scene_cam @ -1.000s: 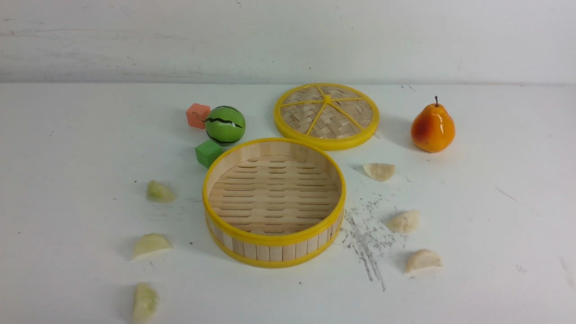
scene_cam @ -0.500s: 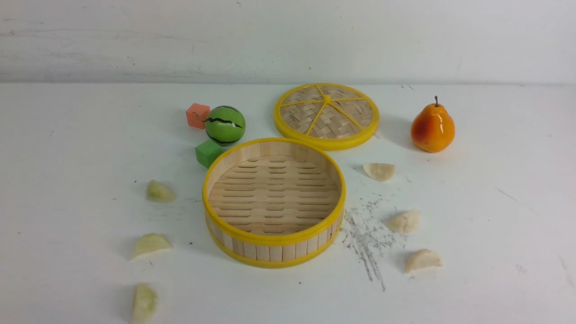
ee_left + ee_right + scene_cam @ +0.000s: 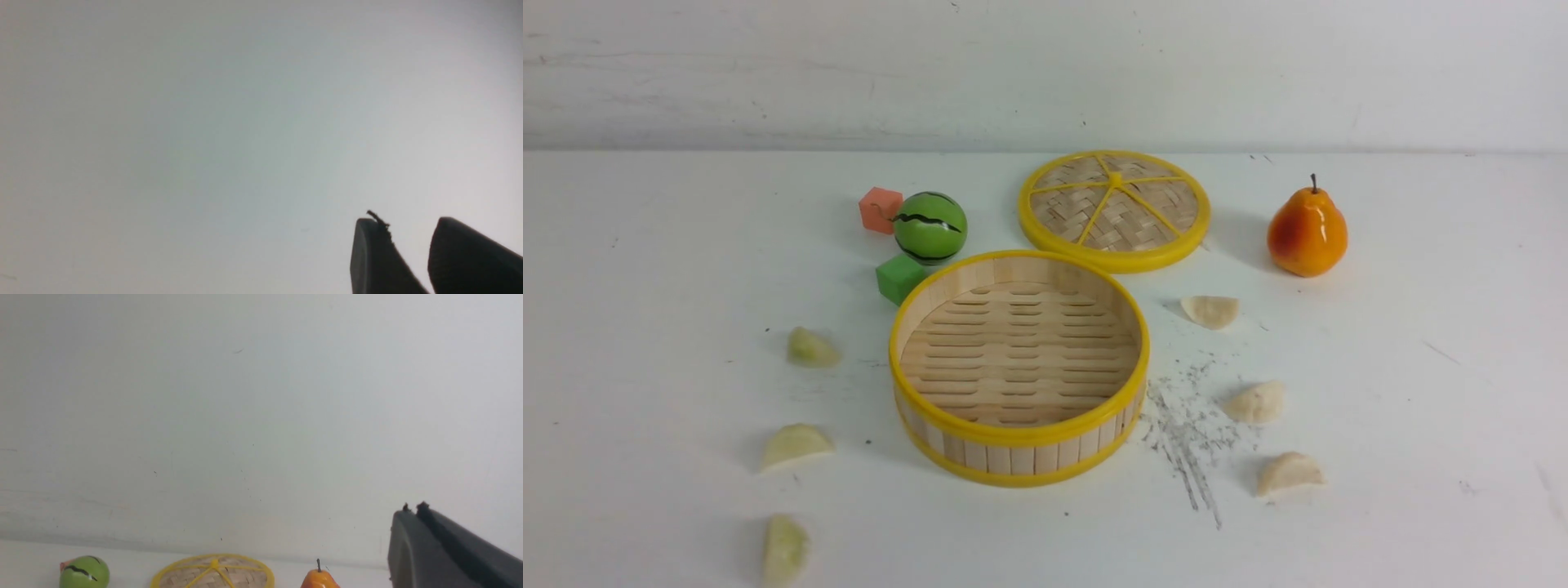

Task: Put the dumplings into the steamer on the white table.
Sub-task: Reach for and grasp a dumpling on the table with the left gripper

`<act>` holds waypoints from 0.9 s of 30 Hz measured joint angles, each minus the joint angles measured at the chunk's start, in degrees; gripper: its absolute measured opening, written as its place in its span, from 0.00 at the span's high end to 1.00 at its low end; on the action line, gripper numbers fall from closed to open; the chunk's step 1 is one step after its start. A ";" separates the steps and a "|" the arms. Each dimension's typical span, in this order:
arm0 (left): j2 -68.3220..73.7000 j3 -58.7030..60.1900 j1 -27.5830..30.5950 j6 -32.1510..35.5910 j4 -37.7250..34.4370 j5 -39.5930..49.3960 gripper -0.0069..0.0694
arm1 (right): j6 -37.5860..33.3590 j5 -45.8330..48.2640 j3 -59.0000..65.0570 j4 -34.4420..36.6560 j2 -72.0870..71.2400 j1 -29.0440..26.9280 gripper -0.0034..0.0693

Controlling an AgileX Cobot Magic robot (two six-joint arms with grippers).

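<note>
1. Bamboo with yellow rims, the steamer (image 3: pixel 1019 433) sat in the middle of the white surface (image 3: pixel 645 269), its slatted floor bare.
2. Left of the steamer and well apart from it lay the far green dumpling (image 3: pixel 811 348), the middle green dumpling (image 3: pixel 796 445) and the near green dumpling (image 3: pixel 784 549), each resting on the surface.
3. Right of the steamer lay the far white dumpling (image 3: pixel 1210 311), the middle white dumpling (image 3: pixel 1258 402) and the near white dumpling (image 3: pixel 1289 472), also on the surface.
4. Grey scuff marks (image 3: pixel 1186 433) spread between the steamer and the two nearer white dumplings.
5. The woven lid (image 3: pixel 1115 210) lay flat just behind the steamer; whether the two touched could not be told.
6. A pear (image 3: pixel 1307 231) stood upright to the right of the lid.
7. A green striped ball (image 3: pixel 930 227) sat left of the lid, with an orange block (image 3: pixel 880 209) at its far left side and a green block (image 3: pixel 900 278) between it and the steamer.
8. Neither hand showed in the front view.
9. In its wrist view the left hand (image 3: pixel 408 228) had its fingers a narrow gap apart, with nothing between them.
10. The right hand (image 3: pixel 412 508) had its fingers pressed together and held nothing.
</note>
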 joint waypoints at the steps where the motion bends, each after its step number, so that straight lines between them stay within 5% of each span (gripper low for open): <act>1: 2.47 -4.12 0.00 -0.89 -2.74 5.72 0.65 | 0.00 1.28 -2.59 0.05 2.90 0.00 0.96; 8: 22.82 -19.38 0.00 0.76 -4.54 39.35 0.64 | -0.16 15.22 -14.31 0.11 23.13 0.24 0.96; 15: 42.93 -21.02 -0.06 -0.96 -6.98 40.50 0.64 | 2.92 27.96 -19.03 0.53 36.24 2.02 0.96; 20: 54.49 -27.75 -2.66 2.99 -11.57 54.78 0.77 | 0.82 40.08 -24.76 0.39 40.98 7.03 0.96; 22: 61.63 -33.19 -5.29 8.74 -15.31 65.74 0.91 | -1.06 45.56 -28.38 1.10 44.83 10.31 0.96; 27: 74.06 -39.71 -7.25 16.28 -22.04 72.58 0.93 | -1.88 50.84 -32.58 3.63 51.98 14.71 0.96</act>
